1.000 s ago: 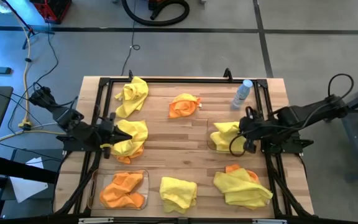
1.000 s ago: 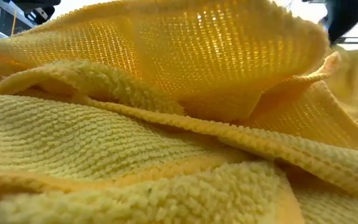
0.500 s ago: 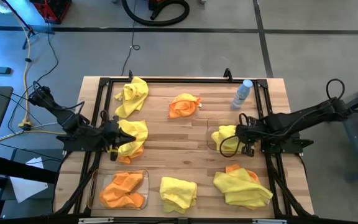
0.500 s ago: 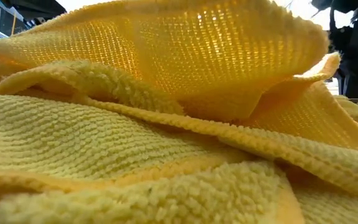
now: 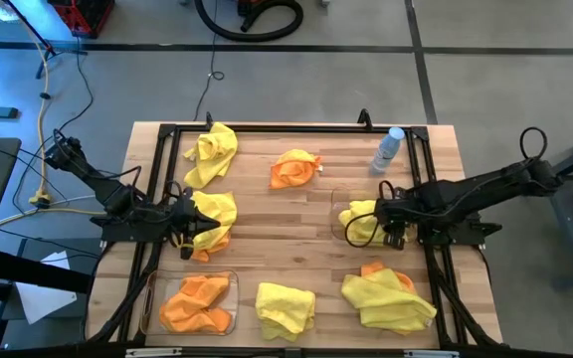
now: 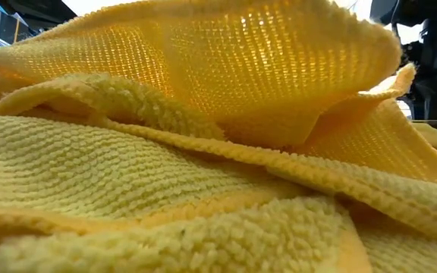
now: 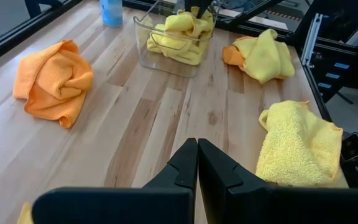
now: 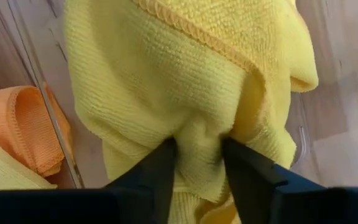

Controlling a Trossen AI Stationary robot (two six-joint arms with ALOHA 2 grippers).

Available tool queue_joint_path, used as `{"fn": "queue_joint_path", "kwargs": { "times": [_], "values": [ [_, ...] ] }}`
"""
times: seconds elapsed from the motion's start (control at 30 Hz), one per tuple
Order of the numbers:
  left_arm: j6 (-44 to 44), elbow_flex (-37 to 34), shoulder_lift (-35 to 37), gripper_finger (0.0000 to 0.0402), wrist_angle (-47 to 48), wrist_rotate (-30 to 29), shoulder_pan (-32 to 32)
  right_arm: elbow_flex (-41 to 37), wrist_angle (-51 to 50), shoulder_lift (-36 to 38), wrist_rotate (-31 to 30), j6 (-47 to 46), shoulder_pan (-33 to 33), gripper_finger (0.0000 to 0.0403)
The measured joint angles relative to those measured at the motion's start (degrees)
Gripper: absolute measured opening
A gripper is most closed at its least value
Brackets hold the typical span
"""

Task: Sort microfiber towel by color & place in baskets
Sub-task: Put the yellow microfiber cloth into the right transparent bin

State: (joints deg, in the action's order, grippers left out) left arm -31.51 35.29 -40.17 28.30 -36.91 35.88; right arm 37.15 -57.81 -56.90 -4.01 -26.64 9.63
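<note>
Soft yellow cloths (image 5: 211, 155) and orange cloths (image 5: 295, 169) lie crumpled all over the wooden table. One see-through plastic bin (image 5: 151, 303) near the front left corner holds orange cloths (image 5: 197, 303). The other clear bin (image 7: 143, 45), on the right side, holds a bunched yellow cloth (image 5: 359, 219).

Worktop (image 5: 296, 214): light wooden planks, black frame along the edges.

Lying directly on it:
- 1 yellow towel (image 5: 211, 153) near the far left corner.
- 1 orange towel (image 5: 294, 169) at mid far edge.
- Clear bottle (image 5: 388, 149), blue cap, near the far right corner.
- Yellow-over-orange heap (image 5: 210, 223) by the left edge.
- Clear basket (image 5: 344, 221) by the right edge, yellow cloth inside.
- Clear basket (image 5: 153, 285) at the near left corner, orange cloths inside.
- 1 yellow towel (image 5: 286, 306) at mid near edge.
- Yellow-over-orange pile (image 5: 387, 296) near the near right corner.
</note>
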Motion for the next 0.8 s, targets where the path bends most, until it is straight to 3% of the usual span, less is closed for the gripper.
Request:
{"fn": "queue_joint_path", "kwargs": {
  "times": [0.23, 0.43, 0.8],
  "values": [
    [0.0, 0.0, -0.5, 0.0, -0.3, 0.0, 0.0, 6.2, -3.8, 0.0, 0.0, -0.4, 0.0, 0.0201],
    [0.1, 0.0, -0.7, 0.0, -0.8, 0.0, 0.0, 10.6, -6.1, 0.0, -1.7, -0.6, 0.0, 0.0214],
    [0.1, 0.0, -0.7, 0.0, -0.8, 0.0, 0.0, 5.0, 0.8, -7.8, -1.1, -4.8, 0.0, 0.0125]
  ]
}}
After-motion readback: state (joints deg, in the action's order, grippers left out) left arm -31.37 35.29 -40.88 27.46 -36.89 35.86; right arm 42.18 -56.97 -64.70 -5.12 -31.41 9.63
